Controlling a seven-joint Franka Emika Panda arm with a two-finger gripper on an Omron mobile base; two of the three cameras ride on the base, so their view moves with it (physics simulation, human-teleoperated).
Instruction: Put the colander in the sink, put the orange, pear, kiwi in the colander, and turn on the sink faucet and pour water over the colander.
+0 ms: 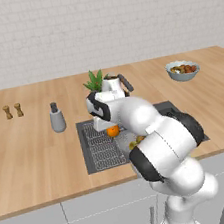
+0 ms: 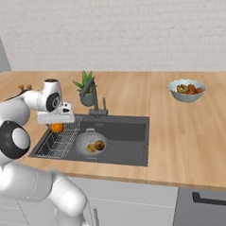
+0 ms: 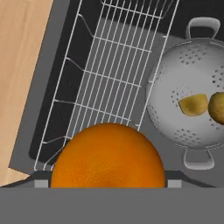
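Orange (image 3: 108,155) over wire rack (image 3: 109,78), beside colander (image 3: 192,96)

A pale blue bowl (image 1: 183,70) of mixed fruit is sitting on the wooden counter (image 1: 34,155), well off to the right of a small potted green plant (image 1: 95,80). Left of the plant, a grey shaker (image 1: 57,118) is standing upright on the counter. Farther left of the plant, two small brown mills (image 1: 13,111) are standing just beside each other, near the white brick wall (image 1: 97,25).
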